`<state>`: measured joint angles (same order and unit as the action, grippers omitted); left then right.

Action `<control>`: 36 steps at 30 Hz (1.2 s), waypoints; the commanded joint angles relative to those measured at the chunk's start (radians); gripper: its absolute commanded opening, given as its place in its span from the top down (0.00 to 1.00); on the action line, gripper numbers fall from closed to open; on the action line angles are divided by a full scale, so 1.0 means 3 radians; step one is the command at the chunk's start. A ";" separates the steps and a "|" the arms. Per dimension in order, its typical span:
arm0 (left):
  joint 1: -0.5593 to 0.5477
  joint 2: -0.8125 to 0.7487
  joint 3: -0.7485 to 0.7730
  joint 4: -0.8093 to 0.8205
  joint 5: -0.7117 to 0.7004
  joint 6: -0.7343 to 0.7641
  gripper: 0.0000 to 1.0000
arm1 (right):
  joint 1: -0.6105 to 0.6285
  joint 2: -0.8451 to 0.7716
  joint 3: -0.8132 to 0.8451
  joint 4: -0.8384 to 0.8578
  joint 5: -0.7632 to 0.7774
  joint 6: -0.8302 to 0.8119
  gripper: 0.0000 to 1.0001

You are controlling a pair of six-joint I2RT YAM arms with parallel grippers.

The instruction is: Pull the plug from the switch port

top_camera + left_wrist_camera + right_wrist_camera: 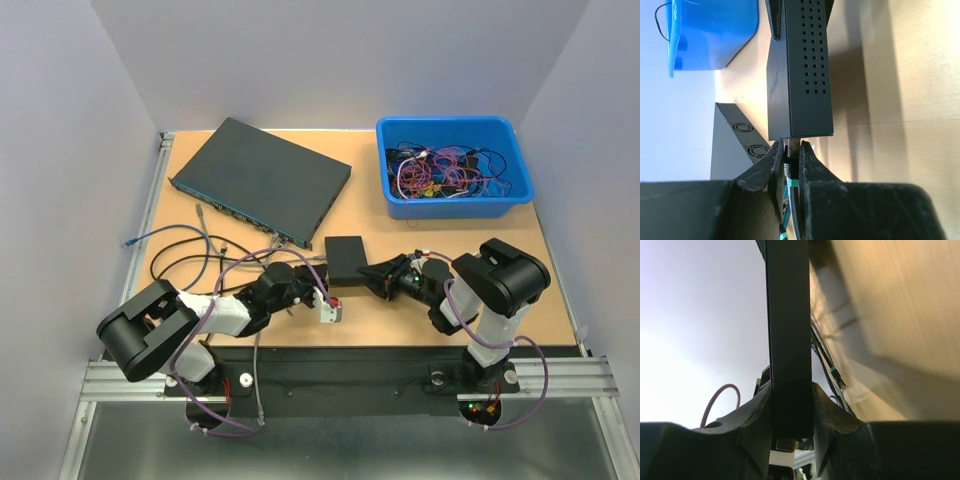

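From above, the small switch (346,257) lies at the middle of the tan surface (560,270), just below the large flat black unit (262,180). The left gripper (320,280) meets it from the lower left and the right gripper (372,272) from the right. A blue bin (455,208) of wires sits upper right.

Left wrist view: the jaws pinch the plug (790,146) – it sits at the switch's bottom edge, at the port, teal-banded cable trailing down.

Right wrist view: the jaws clamp the switch's thin black body, which runs up the frame's centre.
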<state>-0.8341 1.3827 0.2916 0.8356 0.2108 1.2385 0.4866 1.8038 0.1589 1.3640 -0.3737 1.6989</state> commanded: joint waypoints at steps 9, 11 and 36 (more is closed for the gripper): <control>0.0443 -0.0206 -0.0180 -0.0269 -0.0718 0.0085 1.00 | -0.0195 0.0031 -0.0167 0.0301 0.0233 -0.0176 0.99; 0.0484 -0.0237 -0.0159 -0.0310 -0.0718 0.0065 1.00 | -0.0200 0.0026 -0.0172 0.0306 0.0223 -0.0171 1.00; 0.0612 -0.0135 0.0485 -0.0929 0.0013 -0.0866 0.88 | -0.0236 -0.0036 0.0012 0.0285 -0.0125 -0.0243 0.99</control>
<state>-0.7246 1.3319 0.3977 0.6159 0.3992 1.0431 0.4637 1.8008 0.1886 1.3613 -0.4252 1.6909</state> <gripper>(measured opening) 0.223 0.370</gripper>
